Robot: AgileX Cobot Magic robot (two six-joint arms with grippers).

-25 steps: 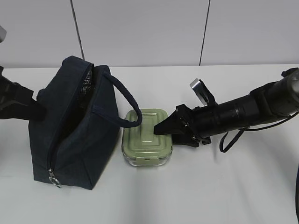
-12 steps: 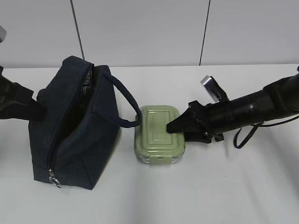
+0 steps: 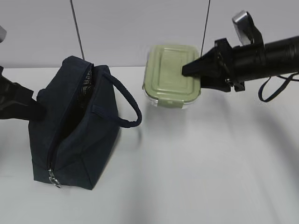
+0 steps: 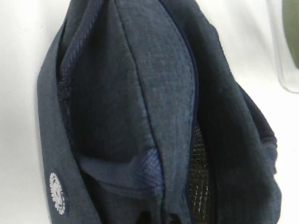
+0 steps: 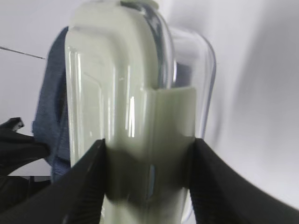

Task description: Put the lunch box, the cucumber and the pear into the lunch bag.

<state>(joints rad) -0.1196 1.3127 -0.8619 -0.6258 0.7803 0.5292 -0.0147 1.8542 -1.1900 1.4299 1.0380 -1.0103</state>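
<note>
Pinching the lunch box by 1 long side, the right gripper jaws hold it clear of the worktop, up right of the lunch bag, whose unzipped mouth gapes. Left jaws: cannot tell, though that arm seems to steady the bag.

A bare test or lab space is suggested rather than a home. A plain white tabletop is seen filling the exterior view from 3 to 9 o'clock, backed at 12 o'clock by a blank white panelled wall split by 2 dark seams. Black robot arms are mounted at both sides.
</note>
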